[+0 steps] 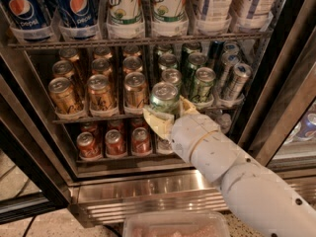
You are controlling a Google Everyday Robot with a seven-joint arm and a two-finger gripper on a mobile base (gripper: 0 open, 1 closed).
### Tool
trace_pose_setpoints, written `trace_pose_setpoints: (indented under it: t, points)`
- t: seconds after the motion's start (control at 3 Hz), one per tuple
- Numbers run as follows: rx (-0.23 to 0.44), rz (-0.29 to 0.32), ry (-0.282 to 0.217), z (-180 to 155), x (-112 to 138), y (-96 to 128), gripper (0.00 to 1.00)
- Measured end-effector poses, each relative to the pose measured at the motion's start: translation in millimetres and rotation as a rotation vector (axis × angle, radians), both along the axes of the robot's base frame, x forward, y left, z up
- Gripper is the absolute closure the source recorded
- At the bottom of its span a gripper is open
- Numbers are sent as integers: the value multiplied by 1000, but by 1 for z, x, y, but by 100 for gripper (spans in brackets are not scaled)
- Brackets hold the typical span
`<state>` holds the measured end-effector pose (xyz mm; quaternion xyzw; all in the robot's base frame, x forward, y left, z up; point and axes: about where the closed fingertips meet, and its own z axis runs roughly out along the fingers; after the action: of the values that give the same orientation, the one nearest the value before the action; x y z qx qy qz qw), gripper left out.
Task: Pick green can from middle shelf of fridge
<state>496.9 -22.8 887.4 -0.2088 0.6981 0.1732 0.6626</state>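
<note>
1. Gripper (166, 109) sits at the front of the middle shelf (98, 117) of the fridge (148, 194), its cream fingers (157, 123) pinching the green can (164, 95) from both sides.
2. Green can is held in the air in front of its lane, and you see more green cans (203, 83) behind and to its right.
3. Copper cans (100, 90) fill the lanes just to its left, and the nearest is almost touching the left finger.
4. Slim silver-blue cans (237, 80) lean at the far right of the same rack.
5. Large bottles (123, 9) stand on the rack above, red cans (114, 142) on the rack below.
6. White arm (237, 172) blocks your view of the lower right shelf area.
7. Clear plastic container (175, 225) shows at the bottom edge.
</note>
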Motion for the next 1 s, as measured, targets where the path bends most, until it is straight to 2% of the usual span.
trace_pose_setpoints:
  t: [0.33, 0.67, 1.0]
  points:
    - [0, 0, 0, -1, 0, 0, 100]
    - [0, 65, 21, -1, -10, 7, 100]
    - [35, 169, 30, 10, -33, 4, 100]
